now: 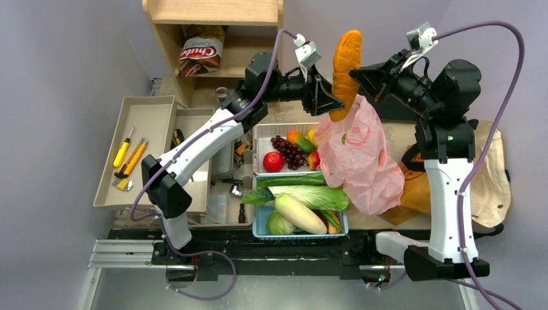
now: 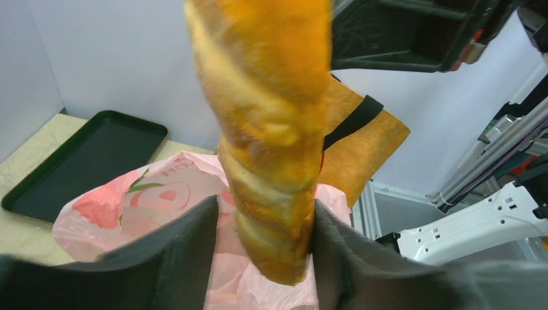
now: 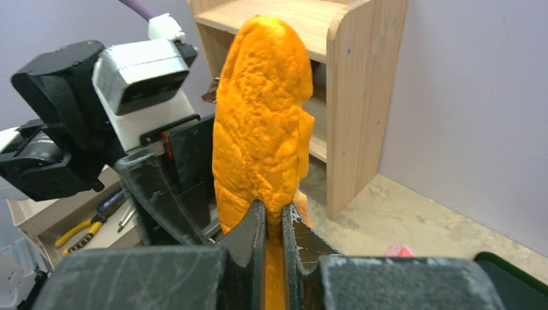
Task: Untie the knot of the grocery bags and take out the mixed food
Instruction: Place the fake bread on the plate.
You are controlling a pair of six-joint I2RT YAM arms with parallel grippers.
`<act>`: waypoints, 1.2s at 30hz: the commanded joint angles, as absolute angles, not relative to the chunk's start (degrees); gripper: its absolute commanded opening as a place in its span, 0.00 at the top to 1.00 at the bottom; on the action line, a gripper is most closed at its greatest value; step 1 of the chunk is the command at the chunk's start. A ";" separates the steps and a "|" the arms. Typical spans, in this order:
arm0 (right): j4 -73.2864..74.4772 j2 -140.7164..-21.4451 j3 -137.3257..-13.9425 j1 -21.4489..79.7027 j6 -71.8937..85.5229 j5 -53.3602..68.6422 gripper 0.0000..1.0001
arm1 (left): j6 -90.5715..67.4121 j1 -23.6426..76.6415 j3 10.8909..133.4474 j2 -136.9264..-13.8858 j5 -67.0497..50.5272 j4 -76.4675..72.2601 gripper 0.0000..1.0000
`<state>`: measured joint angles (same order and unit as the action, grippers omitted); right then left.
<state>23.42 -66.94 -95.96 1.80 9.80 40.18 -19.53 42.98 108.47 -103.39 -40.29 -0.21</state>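
While the tool tray point(image 1: 139, 148) lies far left, with the fruit basket point(image 1: 262, 143) and vegetable basket point(image 1: 258, 227) mid-scene, the left hand point(image 2: 265, 226) is closing around the bread loaf's lower end above the pink bag point(image 1: 358, 161). The right hand point(image 3: 270, 216) pinches the loaf.

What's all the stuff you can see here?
bread loaf: one, orange-brown, held up over the pink bag
pink bag: one, pink, right of the baskets
paper bag: one, brown, beside the pink bag
cloth tote: one, beige, far right
grapes: one bunch, dark, white basket
cucumber: one, green, blue basket
daikon: one, white, blue basket
tool trays: two, beige, left
snack bag: one, brown, wooden shelf
left gripper: black, closing around the loaf's lower end
right gripper: black, pinching the loaf
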 commanded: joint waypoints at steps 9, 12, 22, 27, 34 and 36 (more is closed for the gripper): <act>35.40 -66.44 -103.27 2.13 10.67 48.34 0.01 | 12.12 40.66 98.25 -90.69 -29.51 3.11 1.00; 51.69 -64.77 -105.86 2.02 2.78 43.58 0.01 | 31.66 39.15 92.22 -85.67 -24.94 2.54 1.00; 64.74 -63.06 -109.22 2.10 -2.07 40.26 0.01 | 76.42 35.79 75.08 -77.25 -26.33 -5.19 1.00; 59.55 -64.33 -104.39 2.20 4.81 41.55 0.03 | 86.69 39.80 77.15 -79.57 -19.82 -3.91 1.00; 55.59 -65.07 -101.63 6.53 5.63 39.66 0.04 | 88.96 42.61 79.84 -80.29 -17.30 -1.72 1.00; 53.23 -64.94 -100.47 9.27 5.70 37.75 0.03 | 88.00 42.87 81.10 -80.71 -17.22 -1.00 1.00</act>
